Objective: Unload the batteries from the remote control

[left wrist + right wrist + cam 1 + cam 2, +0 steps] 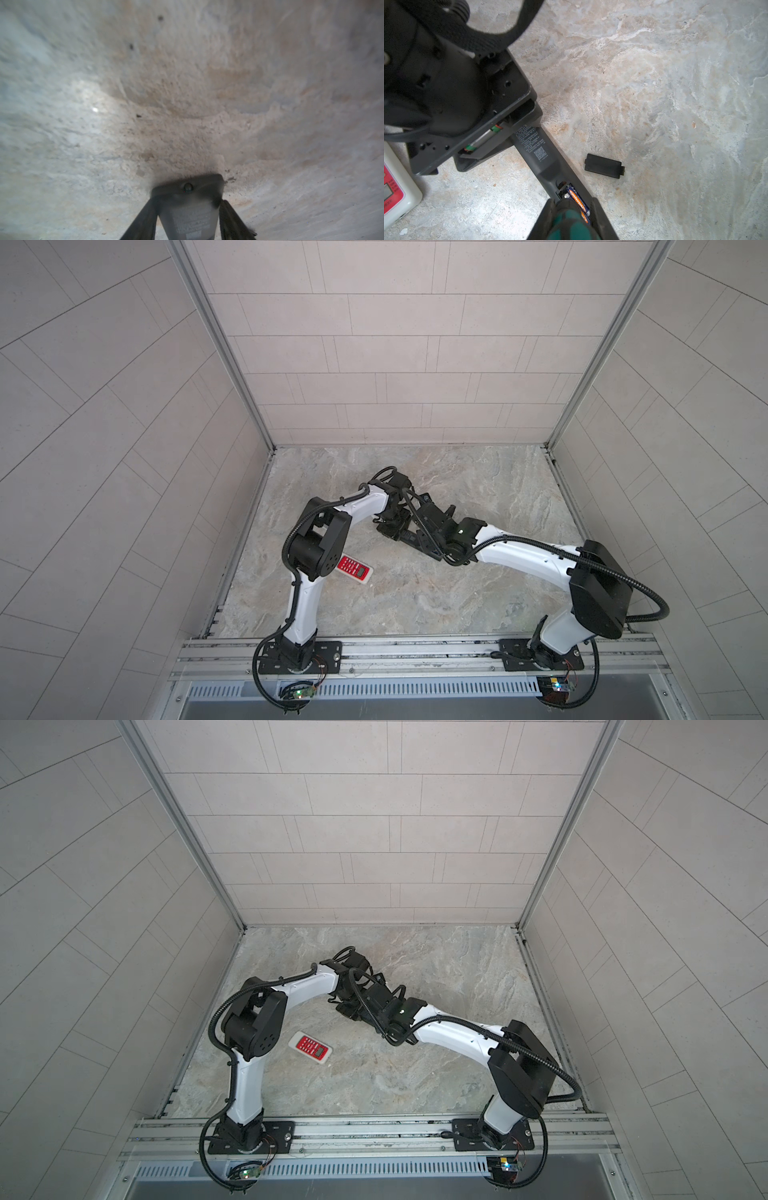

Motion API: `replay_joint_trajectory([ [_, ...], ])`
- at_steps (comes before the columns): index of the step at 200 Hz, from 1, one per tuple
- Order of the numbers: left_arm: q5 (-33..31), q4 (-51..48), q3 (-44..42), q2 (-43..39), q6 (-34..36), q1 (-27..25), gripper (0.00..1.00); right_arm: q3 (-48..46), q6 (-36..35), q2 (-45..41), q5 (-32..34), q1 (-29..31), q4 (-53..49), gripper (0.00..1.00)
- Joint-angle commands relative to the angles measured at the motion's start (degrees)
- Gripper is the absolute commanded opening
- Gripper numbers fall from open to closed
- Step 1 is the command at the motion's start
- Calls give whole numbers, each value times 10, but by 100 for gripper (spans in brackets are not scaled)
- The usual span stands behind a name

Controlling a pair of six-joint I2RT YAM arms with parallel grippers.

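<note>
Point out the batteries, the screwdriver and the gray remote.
batteries (577, 199): right wrist view, orange label of the more exposed cell.
screwdriver (568, 220): right wrist view, green part of the handle.
gray remote (538, 148): right wrist view, printed back beside the code square.

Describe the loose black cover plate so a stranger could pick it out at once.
On the marble tabletop, find the long dark grey remote lying back up in the right wrist view, its battery bay open. Just beside it, not touching, lies the cover plate: a small flat matte-black rectangle with a tab at one end, bearing no print, unlike the labelled remote.
</note>
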Motion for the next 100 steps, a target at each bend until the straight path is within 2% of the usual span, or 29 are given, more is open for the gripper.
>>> replay_joint_trajectory([
  [1,-18,-20,-3,10,-6,4,49,10,-12,-21,26,0,-30,0],
  [21,-20,-22,-3,11,-6,4,46,20,-17,-19,28,1,-41,0],
  [100,-21,-25,-3,12,-9,5,46,47,-36,-16,45,1,-90,0],
])
